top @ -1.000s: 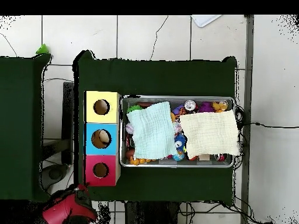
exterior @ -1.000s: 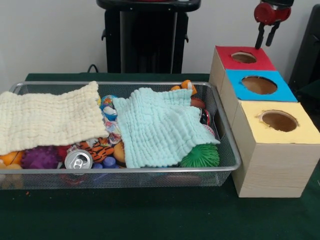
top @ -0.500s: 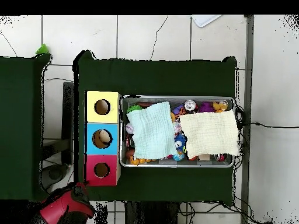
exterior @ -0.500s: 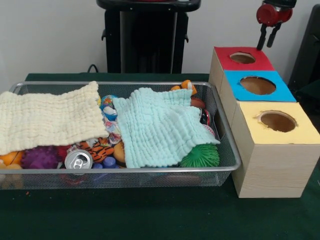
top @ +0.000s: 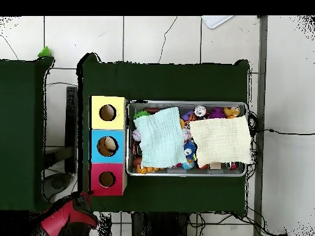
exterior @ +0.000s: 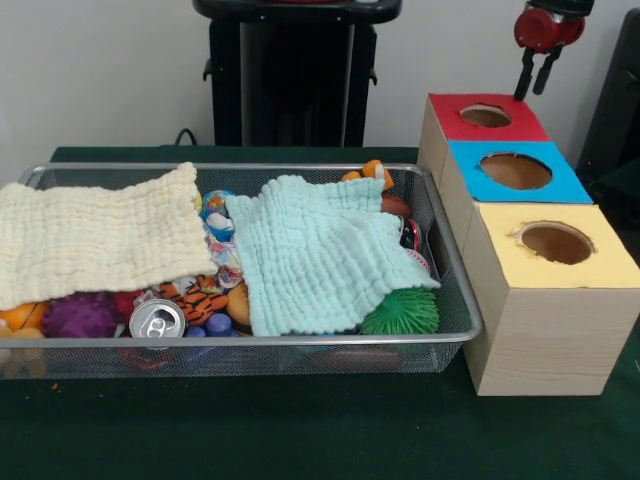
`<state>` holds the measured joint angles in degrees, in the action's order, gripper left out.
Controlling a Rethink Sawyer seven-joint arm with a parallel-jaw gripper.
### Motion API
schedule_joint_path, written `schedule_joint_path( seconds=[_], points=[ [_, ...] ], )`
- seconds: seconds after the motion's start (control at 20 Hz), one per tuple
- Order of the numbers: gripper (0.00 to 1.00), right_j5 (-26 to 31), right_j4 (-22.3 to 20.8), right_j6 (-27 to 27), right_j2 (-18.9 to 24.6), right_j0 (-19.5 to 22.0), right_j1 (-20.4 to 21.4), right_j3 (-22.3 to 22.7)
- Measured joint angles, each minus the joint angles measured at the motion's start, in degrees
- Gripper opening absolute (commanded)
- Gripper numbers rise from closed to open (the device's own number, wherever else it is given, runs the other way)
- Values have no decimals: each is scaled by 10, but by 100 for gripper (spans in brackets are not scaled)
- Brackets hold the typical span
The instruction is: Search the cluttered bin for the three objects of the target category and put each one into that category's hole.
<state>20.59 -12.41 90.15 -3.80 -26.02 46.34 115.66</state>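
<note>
Two dark fingers hang a little apart from the hand, empty, above the red box at one o'clock. Toward five o'clock follow the blue box and yellow box. At nine o'clock on the worktop, the wire bin holds toys under a mint cloth and cream cloth.

You see a round red wrist housing with two slim black fingers below it, and a black pedestal with a rounded cap.
</note>
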Motion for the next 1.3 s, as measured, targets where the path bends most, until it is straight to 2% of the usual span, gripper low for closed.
schedule_joint_path(
  seconds=[0.3, 0.55, 0.65, 0.75, 0.95, 1.3],
  points=[
    [100, 5, -9, 0, 1, -3, -1, -4],
    [100, 11, -13, 0, -11, -30, -9, -20],
    [100, 13, -13, 0, -24, -69, -22, -44],
    [100, 13, -13, 0, -24, -86, -31, -55],
    [100, 13, -8, 0, -15, -152, -72, -102],
    [100, 13, 8, 0, 0, -204, -110, -140]
  ],
)
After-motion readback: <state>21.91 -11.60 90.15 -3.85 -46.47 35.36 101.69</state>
